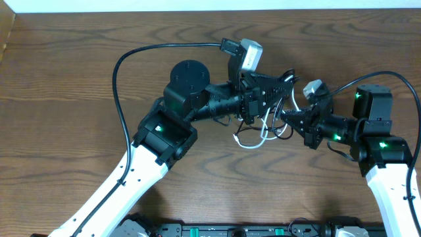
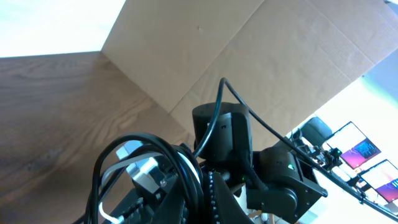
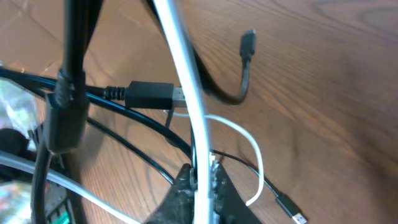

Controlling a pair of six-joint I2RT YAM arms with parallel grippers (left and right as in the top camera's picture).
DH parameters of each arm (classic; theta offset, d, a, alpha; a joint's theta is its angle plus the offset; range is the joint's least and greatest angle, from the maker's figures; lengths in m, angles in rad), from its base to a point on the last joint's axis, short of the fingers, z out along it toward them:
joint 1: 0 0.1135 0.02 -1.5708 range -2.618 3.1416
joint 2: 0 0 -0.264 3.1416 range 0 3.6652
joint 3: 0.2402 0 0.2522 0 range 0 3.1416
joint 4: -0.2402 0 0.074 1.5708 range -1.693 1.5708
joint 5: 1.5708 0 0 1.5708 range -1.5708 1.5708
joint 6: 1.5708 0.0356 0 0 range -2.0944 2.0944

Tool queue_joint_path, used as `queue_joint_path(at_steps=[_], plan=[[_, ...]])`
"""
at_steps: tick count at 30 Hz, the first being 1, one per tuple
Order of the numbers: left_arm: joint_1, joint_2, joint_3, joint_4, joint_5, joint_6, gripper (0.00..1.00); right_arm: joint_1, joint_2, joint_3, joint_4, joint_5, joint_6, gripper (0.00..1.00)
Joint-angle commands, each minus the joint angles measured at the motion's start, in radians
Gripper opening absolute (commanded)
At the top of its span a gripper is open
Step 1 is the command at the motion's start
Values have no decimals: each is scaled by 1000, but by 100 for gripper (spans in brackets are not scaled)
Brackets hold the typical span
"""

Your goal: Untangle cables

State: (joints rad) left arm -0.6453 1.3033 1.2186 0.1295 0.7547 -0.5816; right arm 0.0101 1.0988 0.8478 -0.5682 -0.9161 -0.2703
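Note:
The cables hang tangled above the table, between my two grippers. In the overhead view the white cable (image 1: pixel 252 143) curls above the wood just below them, and loops of the black cable (image 1: pixel 287 74) rise behind. My left gripper (image 1: pixel 268 99) is shut on the black cable (image 2: pixel 189 180), whose strands run between its fingers (image 2: pixel 217 199). My right gripper (image 3: pixel 202 186) is shut on the white cable (image 3: pixel 186 81), which runs straight up out of its jaws. Near it, a black USB plug (image 3: pixel 155 94) hangs above the wood and a small plug end (image 3: pixel 249 40) curls over it.
The left arm's thick black lead (image 1: pixel 122 66) arches over the table's left half. A cardboard wall (image 2: pixel 249 50) stands at the table's left side. Another plug (image 3: pixel 291 208) hangs above the wood to the right of my right gripper. The right arm (image 1: pixel 375 125) stands at the right side.

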Motion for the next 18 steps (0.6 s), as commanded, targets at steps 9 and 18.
queue_joint_path(at_steps=[9, 18], plan=[[0, -24, 16, 175, 127, -113, 7, 6, -1, 1, 11, -44, -98, 32], [0, -24, 16, 180, 108, -111, 8, 6, -1, 1, 6, -144, -98, 1]])
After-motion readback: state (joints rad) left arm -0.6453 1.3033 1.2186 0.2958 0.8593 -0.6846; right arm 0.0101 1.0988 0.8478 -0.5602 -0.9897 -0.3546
